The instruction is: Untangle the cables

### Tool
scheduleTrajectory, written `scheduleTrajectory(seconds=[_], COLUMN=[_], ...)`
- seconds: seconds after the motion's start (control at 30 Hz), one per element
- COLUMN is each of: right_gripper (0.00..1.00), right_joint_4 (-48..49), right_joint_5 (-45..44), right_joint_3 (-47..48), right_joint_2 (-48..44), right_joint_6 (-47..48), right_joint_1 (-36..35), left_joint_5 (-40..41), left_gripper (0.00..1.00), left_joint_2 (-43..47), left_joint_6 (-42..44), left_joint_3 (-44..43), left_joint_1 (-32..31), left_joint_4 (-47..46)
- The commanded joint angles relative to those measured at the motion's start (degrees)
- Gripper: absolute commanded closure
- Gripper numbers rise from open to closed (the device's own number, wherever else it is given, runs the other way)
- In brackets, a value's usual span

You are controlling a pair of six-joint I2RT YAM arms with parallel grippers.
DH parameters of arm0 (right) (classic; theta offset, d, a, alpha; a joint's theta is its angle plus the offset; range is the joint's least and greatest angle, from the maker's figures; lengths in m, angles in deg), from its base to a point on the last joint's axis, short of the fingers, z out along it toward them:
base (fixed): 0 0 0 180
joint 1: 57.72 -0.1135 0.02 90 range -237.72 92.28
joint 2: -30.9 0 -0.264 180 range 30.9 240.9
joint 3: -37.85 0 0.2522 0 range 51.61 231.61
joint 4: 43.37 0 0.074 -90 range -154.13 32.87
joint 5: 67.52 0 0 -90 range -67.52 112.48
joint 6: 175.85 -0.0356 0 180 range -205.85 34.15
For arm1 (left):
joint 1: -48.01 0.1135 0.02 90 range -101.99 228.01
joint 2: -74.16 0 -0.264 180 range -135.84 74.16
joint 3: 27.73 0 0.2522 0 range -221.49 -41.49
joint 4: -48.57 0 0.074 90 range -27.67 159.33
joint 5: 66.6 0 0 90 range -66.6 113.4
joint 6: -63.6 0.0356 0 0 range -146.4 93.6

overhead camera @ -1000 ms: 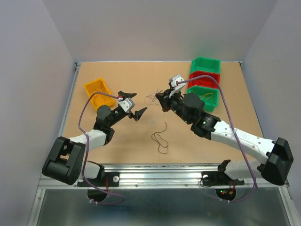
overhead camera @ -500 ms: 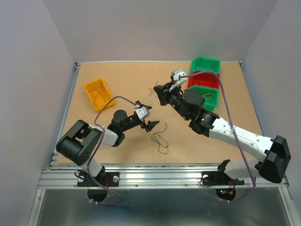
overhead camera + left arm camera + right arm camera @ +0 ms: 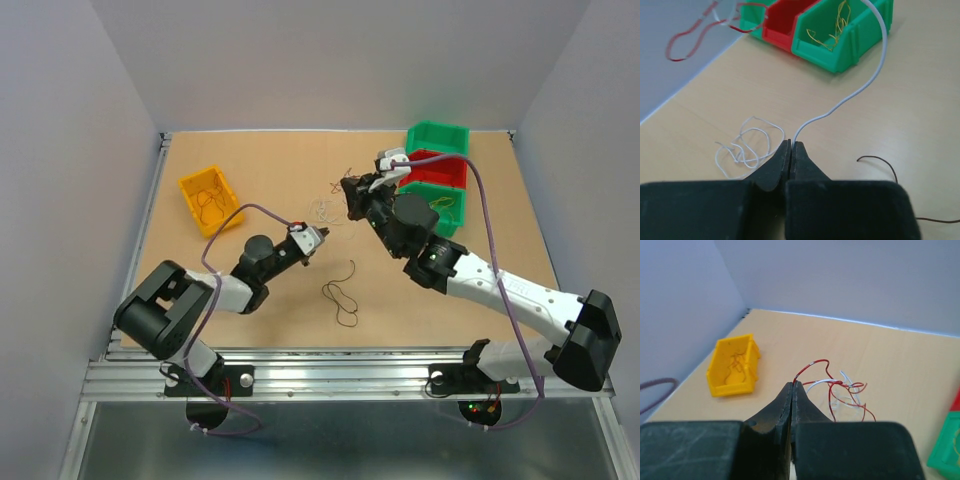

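Left pincer [image 3: 791,146], spread a moment ago, has now clamped the white cable [image 3: 840,102]. Right pincer [image 3: 792,385] pinches the red cable [image 3: 812,364]. The tangled cables [image 3: 325,207] sit near the green bin [image 3: 436,135], on its left-arm side. In my judgement, pulling apart can begin.

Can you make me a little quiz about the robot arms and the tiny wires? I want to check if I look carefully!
1. True or false: the left gripper is wide open.
2. What colour is the wire that the right gripper pinches? A yellow, B red, C blue.
3. Fill in the gap: the bin on the left side of the table is coloured ____.

Key
1. False: it is shut on a white wire.
2. B: it pinches the red wire.
3. Yellow.
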Motion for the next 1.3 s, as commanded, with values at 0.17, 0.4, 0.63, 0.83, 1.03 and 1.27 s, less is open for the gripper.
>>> scheduleTrajectory(seconds=[0.17, 0.4, 0.63, 0.83, 1.03, 1.27], right_gripper=[0.51, 0.18, 0.18, 0.2, 0.19, 0.19], right_joint_4=[-6.0, -5.8, 2.3, 3.4, 2.0, -4.2], right_joint_5=[-19.0, -7.3, 4.2, 7.5, 8.6, 20.0], right_joint_3=[-6.3, -10.9, -14.9, -16.1, -18.2, -17.9], right_joint_2=[-6.1, -10.0, -9.1, -9.4, -13.5, -15.1], right_joint_6=[-1.0, 2.5, 7.2, 7.9, 10.3, 12.6], right_joint_1=[-0.1, -0.1, -0.1, 0.0, 0.0, 0.0], left_joint_5=[-2.4, -10.8, -10.8, -6.7, -2.0, -3.9], left_gripper=[1.0, 1.0, 1.0, 1.0, 1.0, 1.0], left_joint_2=[22.4, 31.1, 32.6, 32.8, 32.4, 31.6], left_joint_6=[0.5, 1.6, 1.3, 0.0, 0.0, -2.5], left_joint_3=[-6.9, -12.7, -15.7, -16.2, -15.6, -14.9], left_joint_1=[0.0, 0.0, 0.1, 0.6, 1.2, 5.1], left_joint_4=[22.1, 39.3, 45.5, 45.3, 43.3, 40.3])
